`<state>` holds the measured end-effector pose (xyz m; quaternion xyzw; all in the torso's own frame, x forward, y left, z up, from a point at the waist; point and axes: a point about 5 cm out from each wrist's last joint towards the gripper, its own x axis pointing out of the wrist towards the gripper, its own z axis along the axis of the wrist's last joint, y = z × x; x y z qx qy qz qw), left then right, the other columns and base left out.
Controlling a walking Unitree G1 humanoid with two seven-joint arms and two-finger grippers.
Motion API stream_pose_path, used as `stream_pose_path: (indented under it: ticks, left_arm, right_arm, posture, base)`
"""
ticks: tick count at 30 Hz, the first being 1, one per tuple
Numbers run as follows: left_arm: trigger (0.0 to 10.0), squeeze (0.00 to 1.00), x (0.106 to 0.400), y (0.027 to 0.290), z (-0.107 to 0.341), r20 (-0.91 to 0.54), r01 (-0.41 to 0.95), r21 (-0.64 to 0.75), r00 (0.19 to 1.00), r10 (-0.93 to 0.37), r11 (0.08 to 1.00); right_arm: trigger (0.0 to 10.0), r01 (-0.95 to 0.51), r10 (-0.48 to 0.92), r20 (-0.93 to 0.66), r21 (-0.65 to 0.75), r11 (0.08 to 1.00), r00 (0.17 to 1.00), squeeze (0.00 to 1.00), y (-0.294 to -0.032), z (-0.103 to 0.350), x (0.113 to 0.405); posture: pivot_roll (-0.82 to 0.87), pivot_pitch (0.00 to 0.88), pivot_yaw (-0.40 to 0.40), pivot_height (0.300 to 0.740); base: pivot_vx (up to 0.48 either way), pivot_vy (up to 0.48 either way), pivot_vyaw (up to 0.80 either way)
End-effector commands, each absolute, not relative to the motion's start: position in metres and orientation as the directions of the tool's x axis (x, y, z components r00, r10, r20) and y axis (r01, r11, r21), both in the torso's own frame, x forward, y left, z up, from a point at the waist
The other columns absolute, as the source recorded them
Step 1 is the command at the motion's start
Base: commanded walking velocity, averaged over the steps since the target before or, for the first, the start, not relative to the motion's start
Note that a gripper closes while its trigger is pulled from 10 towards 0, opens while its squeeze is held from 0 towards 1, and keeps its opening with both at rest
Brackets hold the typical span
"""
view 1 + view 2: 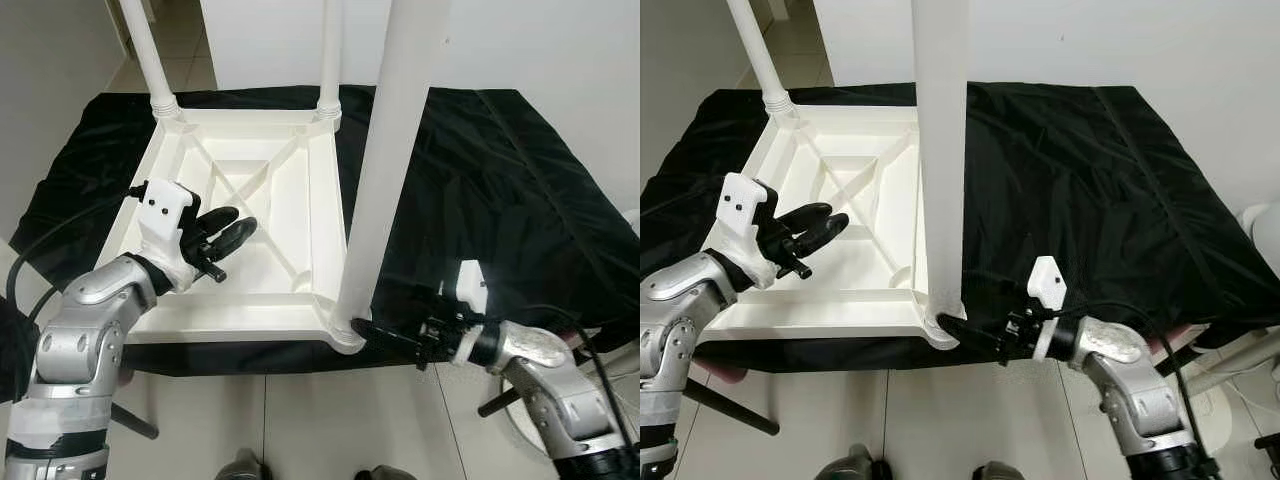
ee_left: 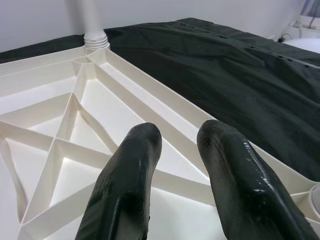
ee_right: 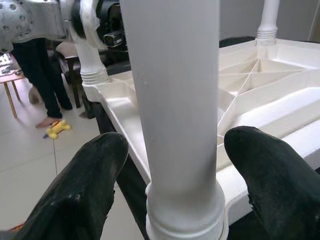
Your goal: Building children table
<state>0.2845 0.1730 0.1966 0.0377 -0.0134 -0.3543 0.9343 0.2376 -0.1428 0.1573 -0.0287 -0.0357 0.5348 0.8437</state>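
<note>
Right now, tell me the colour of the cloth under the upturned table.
Black cloth, under the white table; clearest in the right eye view.

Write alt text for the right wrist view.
The right gripper is open, its black fingers either side of a white table leg standing in a corner socket of the upturned white tabletop.

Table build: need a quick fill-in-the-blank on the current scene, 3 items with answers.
1. The white table lies upside down on a ____ cloth.
2. The right gripper has its fingers on either side of a table ____.
3. The left gripper hovers over the table's underside with its fingers ____.

Answers: black; leg; open
</note>
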Motion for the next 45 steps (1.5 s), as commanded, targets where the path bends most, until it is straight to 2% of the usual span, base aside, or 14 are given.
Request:
stream_pose_path:
  ticks: [1,2,5,7,10,17,19,21,25,27,30,31,38,45]
  left_arm:
    - [10.0,0.00,0.284,0.173,0.197,-0.003,0.643,0.079,0.764,-0.645,0.762]
    - [10.0,0.00,0.284,0.173,0.197,-0.003,0.643,0.079,0.764,-0.645,0.762]
    - [10.0,0.00,0.283,0.170,0.199,0.019,0.633,0.053,0.773,-0.634,0.773]
    - [10.0,0.00,0.283,0.169,0.199,0.023,0.631,0.045,0.775,-0.632,0.775]
    - [10.0,0.00,0.281,0.159,0.196,0.027,0.650,0.055,0.758,-0.651,0.758]
    - [10.0,0.00,0.279,0.153,0.193,0.017,0.665,0.091,0.743,-0.669,0.741]
    - [10.0,0.00,0.276,0.147,0.194,0.019,0.676,0.105,0.732,-0.682,0.729]
    - [10.0,0.00,0.276,0.147,0.194,0.019,0.676,0.105,0.732,-0.682,0.729]
    - [10.0,0.00,0.273,0.136,0.192,0.011,0.692,0.115,0.717,-0.697,0.713]
    - [10.0,0.00,0.270,0.124,0.185,-0.030,0.702,0.168,0.705,-0.708,0.692]
    - [10.0,0.00,0.270,0.120,0.183,-0.040,0.702,0.187,0.704,-0.709,0.687]
    - [10.0,0.00,0.271,0.115,0.182,-0.034,0.706,0.176,0.701,-0.712,0.686]
    - [10.0,0.00,0.272,0.094,0.180,-0.017,0.735,0.115,0.674,-0.738,0.668]
    - [10.0,0.00,0.270,0.085,0.179,-0.028,0.745,0.135,0.662,-0.749,0.653]
  right_arm:
    - [10.0,-0.891,0.897,0.040,-0.099,0.443,0.441,0.00,-0.139,0.157,0.241]
    - [10.0,-0.891,0.897,0.040,-0.099,0.443,0.441,0.00,-0.139,0.157,0.241]
    - [10.0,-0.841,0.840,0.122,-0.059,0.537,0.528,0.00,-0.125,0.158,0.255]
    - [10.0,-0.834,0.831,0.134,-0.049,0.550,0.540,0.00,-0.124,0.158,0.257]
    - [10.0,-0.771,0.762,0.172,-0.024,0.636,0.624,0.00,-0.105,0.156,0.270]
    - [10.0,-0.730,0.721,0.160,-0.007,0.684,0.674,0.00,-0.102,0.151,0.277]
    - [10.0,-0.666,0.658,0.154,0.002,0.746,0.737,0.00,-0.111,0.149,0.286]
    - [10.0,-0.666,0.658,0.154,0.002,0.746,0.737,0.00,-0.111,0.149,0.286]
    - [10.0,-0.605,0.598,0.146,0.007,0.796,0.788,0.00,-0.128,0.148,0.293]
    - [10.0,-0.545,0.539,0.135,0.009,0.838,0.831,0.00,-0.146,0.149,0.299]
    - [10.0,-0.517,0.511,0.135,0.006,0.856,0.849,0.00,-0.153,0.150,0.302]
    - [10.0,-0.464,0.459,0.129,0.004,0.886,0.879,0.00,-0.167,0.150,0.305]
    - [10.0,-0.246,0.242,0.101,0.028,0.969,0.965,0.00,-0.210,0.149,0.312]
    - [10.0,-0.198,0.194,0.095,0.023,0.980,0.976,0.00,-0.217,0.146,0.311]
  posture:
    - [-0.02,0.023,0.029,0.740]
    - [-0.02,0.023,0.029,0.740]
    - [-0.03,0.028,0.018,0.740]
    - [-0.03,0.028,0.018,0.740]
    - [-0.04,0.033,0.010,0.740]
    - [-0.04,0.038,0.003,0.740]
    - [-0.04,0.040,-0.001,0.740]
    - [-0.04,0.040,-0.001,0.740]
    - [-0.05,0.042,-0.004,0.740]
    - [-0.05,0.048,-0.003,0.740]
    - [-0.06,0.049,-0.001,0.740]
    - [-0.06,0.051,0.002,0.740]
    - [-0.07,0.054,0.004,0.740]
    - [-0.08,0.055,0.004,0.740]
  base:
    - [0.000,0.000,0.00]
    - [0.000,0.000,0.00]
    - [0.000,0.000,0.00]
    - [0.000,0.000,0.00]
    - [0.000,0.000,0.00]
    - [0.000,0.000,0.00]
    - [0.000,0.000,0.00]
    - [0.000,0.000,0.00]
    - [0.000,0.000,0.00]
    - [0.000,0.000,0.00]
    - [0.000,0.000,0.00]
    - [0.000,0.000,0.00]
    - [0.000,0.000,0.00]
    - [0.000,0.000,0.00]
